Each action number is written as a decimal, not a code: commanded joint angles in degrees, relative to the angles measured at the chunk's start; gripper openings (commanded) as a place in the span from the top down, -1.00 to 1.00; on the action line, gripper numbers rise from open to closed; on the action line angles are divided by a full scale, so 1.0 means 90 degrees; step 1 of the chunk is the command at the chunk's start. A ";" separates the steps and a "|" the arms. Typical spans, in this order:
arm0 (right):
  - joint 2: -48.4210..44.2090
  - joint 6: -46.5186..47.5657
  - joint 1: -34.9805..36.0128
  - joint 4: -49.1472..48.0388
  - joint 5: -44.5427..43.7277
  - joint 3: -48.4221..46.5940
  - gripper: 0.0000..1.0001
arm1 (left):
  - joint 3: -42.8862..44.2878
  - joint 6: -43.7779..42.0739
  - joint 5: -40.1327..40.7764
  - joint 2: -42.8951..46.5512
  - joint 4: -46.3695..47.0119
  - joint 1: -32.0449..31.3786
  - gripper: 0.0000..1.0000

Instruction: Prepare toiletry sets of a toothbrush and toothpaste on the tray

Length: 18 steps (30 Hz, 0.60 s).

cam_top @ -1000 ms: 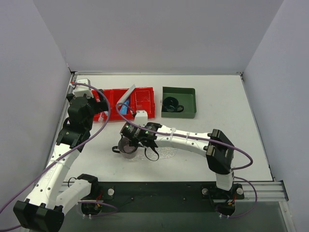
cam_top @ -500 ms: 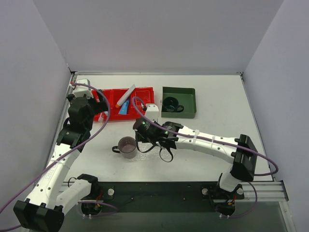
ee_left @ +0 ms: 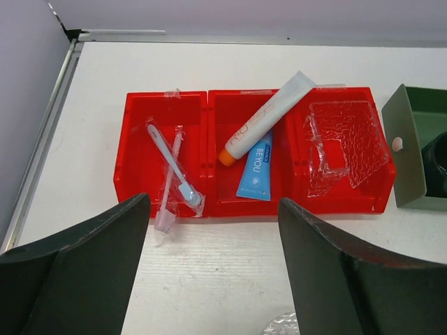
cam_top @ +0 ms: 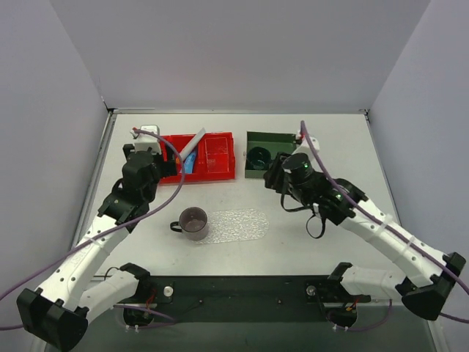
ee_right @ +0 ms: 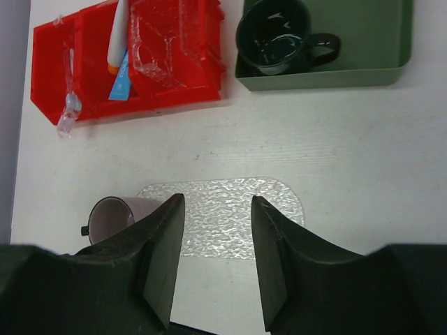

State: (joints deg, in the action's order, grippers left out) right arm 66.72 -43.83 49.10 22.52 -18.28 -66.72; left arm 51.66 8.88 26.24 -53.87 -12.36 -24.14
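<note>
The red three-compartment bin (ee_left: 126, 183) holds a wrapped white-and-pink toothbrush (ee_left: 170, 169) in its left part. Its middle part holds the long white toothpaste tube (ee_left: 269, 115) with an orange cap and a short light-blue flat piece (ee_left: 256, 165) printed BE YOU. The clear bumpy tray (cam_top: 238, 224) lies mid-table, also in the right wrist view (ee_right: 223, 209). My left gripper (ee_left: 213, 209) is open and empty just in front of the red bin (cam_top: 220, 158). My right gripper (ee_right: 218, 202) is open and empty, high above the tray, by the green bin in the top view (cam_top: 275, 173).
A mauve cup (cam_top: 193, 222) stands at the tray's left end (ee_right: 112, 216). The dark green square bin (cam_top: 282, 170) holds a dark cup (ee_right: 274, 35). The red bin's right part holds clear bumpy plastic pieces (ee_left: 346, 139). Walls close the back and both sides.
My right arm has moved away from the mauve cup at the tray's left end and swung right and back toward the green bin. My left gripper has moved closer to the red bin.
</note>
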 commanded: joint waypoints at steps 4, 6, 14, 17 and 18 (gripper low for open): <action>-0.1143 0.0632 -0.1090 0.0836 0.0468 0.0411 0.24 | 0.0178 -0.0128 0.0190 -0.0684 0.0280 -0.0394 -0.64; -0.1328 0.0671 -0.1207 0.1003 0.0537 0.0586 0.25 | 0.0275 -0.0079 0.0083 -0.0966 0.0289 -0.0462 -0.61; -0.1573 0.0701 -0.1432 0.1150 0.0927 0.0831 0.28 | 0.1406 0.0350 -0.0455 -0.2402 0.0202 -0.0599 -0.51; -0.1602 0.0701 -0.1442 0.1150 0.1074 0.0899 0.30 | 0.2013 0.0429 -0.0396 -0.3212 -0.0041 -0.0687 -0.51; -0.1622 0.0662 -0.1442 0.1159 0.1094 0.0957 0.30 | 0.2343 0.0438 -0.0367 -0.3378 -0.0130 -0.0696 -0.50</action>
State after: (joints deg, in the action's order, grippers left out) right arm 53.08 -38.33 36.64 31.94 -10.28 -59.35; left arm 63.90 10.98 23.55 -78.83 -12.91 -29.58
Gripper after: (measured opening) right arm 0.354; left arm 0.759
